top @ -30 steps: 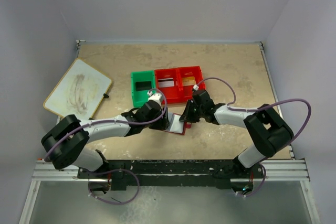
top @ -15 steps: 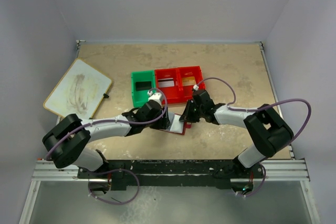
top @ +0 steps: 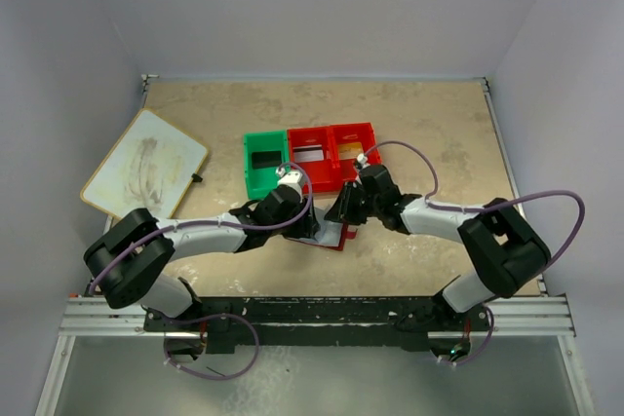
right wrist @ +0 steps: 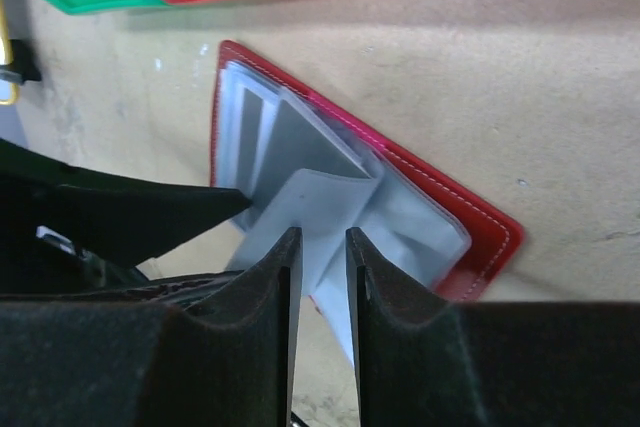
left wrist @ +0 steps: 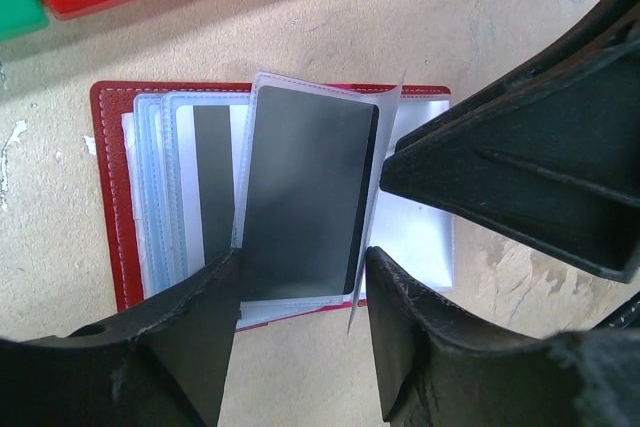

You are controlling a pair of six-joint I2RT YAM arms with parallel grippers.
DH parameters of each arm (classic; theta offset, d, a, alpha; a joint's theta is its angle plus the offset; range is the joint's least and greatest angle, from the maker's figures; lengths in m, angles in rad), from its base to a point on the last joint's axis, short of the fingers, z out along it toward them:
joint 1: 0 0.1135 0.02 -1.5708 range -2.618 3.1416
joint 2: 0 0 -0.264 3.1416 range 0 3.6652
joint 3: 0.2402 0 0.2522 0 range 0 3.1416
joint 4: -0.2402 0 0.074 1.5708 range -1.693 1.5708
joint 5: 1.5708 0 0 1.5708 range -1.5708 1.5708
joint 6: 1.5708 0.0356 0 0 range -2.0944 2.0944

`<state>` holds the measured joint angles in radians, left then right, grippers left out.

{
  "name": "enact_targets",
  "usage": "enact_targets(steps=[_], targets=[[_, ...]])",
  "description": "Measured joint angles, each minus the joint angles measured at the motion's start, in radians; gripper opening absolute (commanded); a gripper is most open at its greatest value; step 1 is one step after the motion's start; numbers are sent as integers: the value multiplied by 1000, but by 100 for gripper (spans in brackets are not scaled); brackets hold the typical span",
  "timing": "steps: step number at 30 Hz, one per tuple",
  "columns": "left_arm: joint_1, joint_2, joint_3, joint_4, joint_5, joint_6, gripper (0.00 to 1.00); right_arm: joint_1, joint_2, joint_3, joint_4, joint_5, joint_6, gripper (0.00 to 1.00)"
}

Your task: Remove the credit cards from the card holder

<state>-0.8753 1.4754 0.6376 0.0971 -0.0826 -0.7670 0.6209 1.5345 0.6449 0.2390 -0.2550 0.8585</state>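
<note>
The dark-red card holder [left wrist: 108, 197] lies open on the table, its pale blue-clear sleeves fanned out. One raised sleeve holds a dark grey credit card [left wrist: 305, 187]. My left gripper [left wrist: 302, 259] is open, one jaw on each side of that card's near end. My right gripper [right wrist: 322, 237] is open by a narrow gap, and a loose, lifted sleeve [right wrist: 325, 197] is just beyond its fingertips. From above, both grippers, left [top: 300, 216] and right [top: 338, 213], meet over the card holder [top: 336, 239], just in front of the bin.
A green-and-red bin tray [top: 310, 174] stands just behind the holder. It has a black card [top: 263, 159], a silver card [top: 310, 155] and a gold-brown card [top: 347, 151] in its compartments. A large white board [top: 144, 164] lies at the left.
The right gripper's jaws have parted a little and its wrist has shifted slightly left. The left gripper's jaws have narrowed a bit around the dark card.
</note>
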Motion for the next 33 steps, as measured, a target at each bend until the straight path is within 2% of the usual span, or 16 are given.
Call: enact_targets(steps=[8,10,13,17,22,25,28,33], targets=[[0,0,0,3,30,0,46,1,-56,0,15,3,25,32],[0,0,0,3,46,0,46,1,-61,0,14,2,30,39],[0,0,0,0,61,2,46,1,-63,0,7,5,35,44],[0,0,0,-1,71,2,45,2,-63,33,-73,37,23,49],[0,2,0,0,77,3,45,19,-23,159,-204,109,-16,51],[0,2,0,0,78,3,45,42,19,217,-253,142,-39,50],[0,2,0,0,79,3,45,71,63,255,-317,192,-47,43],[0,2,0,-1,79,3,45,99,85,272,-416,286,-37,36]])
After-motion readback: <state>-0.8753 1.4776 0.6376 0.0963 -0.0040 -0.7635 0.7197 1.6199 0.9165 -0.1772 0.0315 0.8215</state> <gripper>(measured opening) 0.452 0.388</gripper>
